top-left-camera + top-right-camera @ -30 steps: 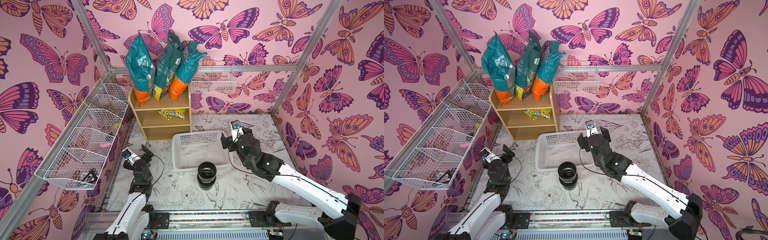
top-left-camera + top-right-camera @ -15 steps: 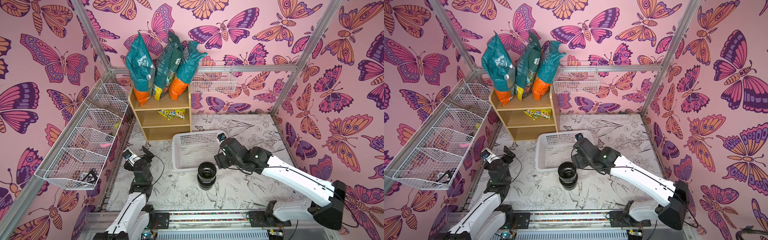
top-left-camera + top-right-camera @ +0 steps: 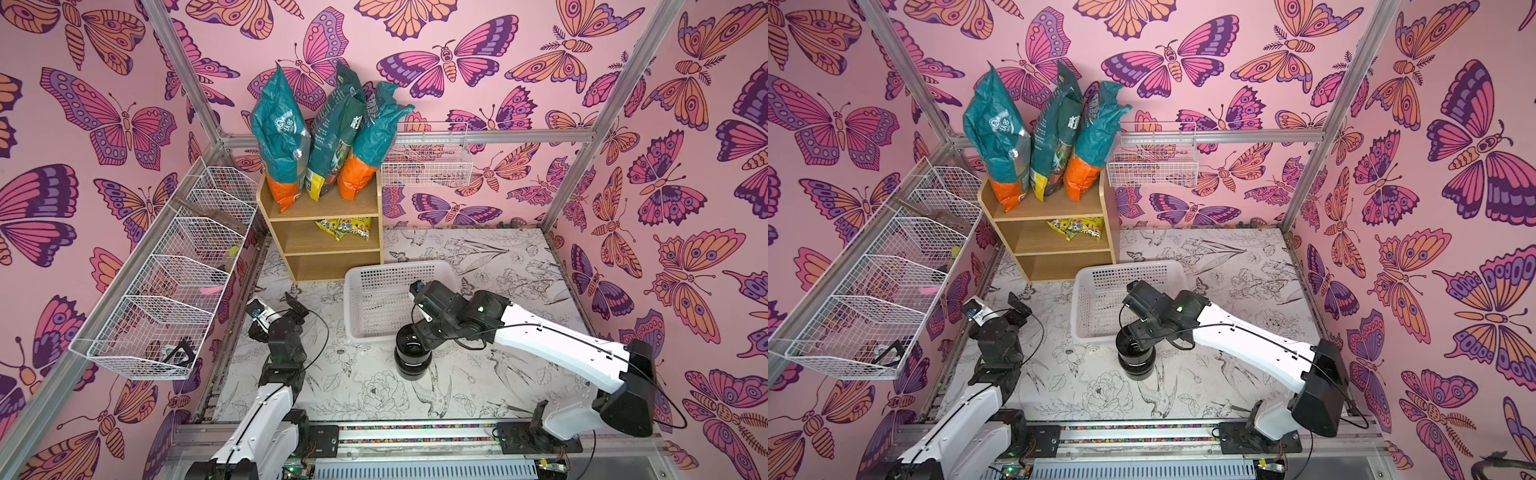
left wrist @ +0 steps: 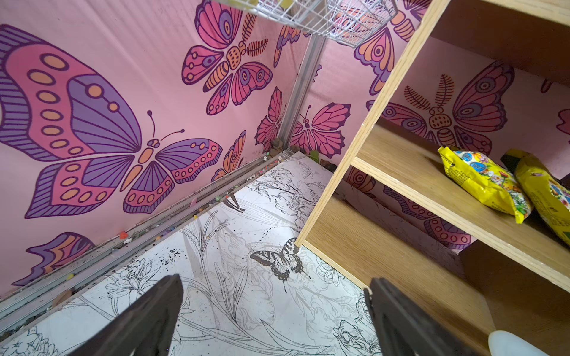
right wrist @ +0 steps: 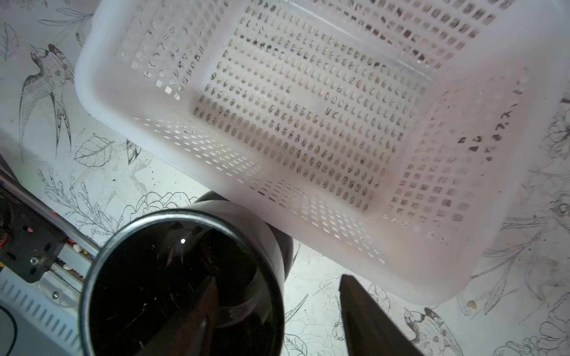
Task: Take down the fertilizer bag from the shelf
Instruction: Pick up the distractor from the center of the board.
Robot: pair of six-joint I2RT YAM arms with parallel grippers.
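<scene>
Three tall fertilizer bags stand upright side by side on the top tier of the light-wood shelf (image 3: pixel 328 205) (image 3: pixel 1050 210) at the back left. The left bag (image 3: pixel 280 137) (image 3: pixel 1000 141) and right bag (image 3: pixel 372 137) are teal with orange bottoms; the middle one (image 3: pixel 336 133) is darker green with a yellow bottom. My left gripper (image 3: pixel 291 307) (image 4: pixel 274 286) is open and empty, low over the floor in front of the shelf's left corner. Far from the shelf, my right gripper (image 3: pixel 415 332) (image 5: pixel 279 279) is open astride a black pot's rim, one finger inside, one outside.
The black pot (image 3: pixel 411 361) (image 5: pixel 172 277) stands against the front edge of a white perforated basket (image 3: pixel 395 268) (image 5: pixel 216 148). Yellow packets (image 3: pixel 345 226) (image 4: pixel 484 182) lie on the shelf's middle tier. Wire baskets line the left wall (image 3: pixel 166 282) and back wall (image 3: pixel 428 162).
My right arm has swung down and leftward from over the basket's right side to the black pot, and its jaws have narrowed. The left arm has stayed still.
</scene>
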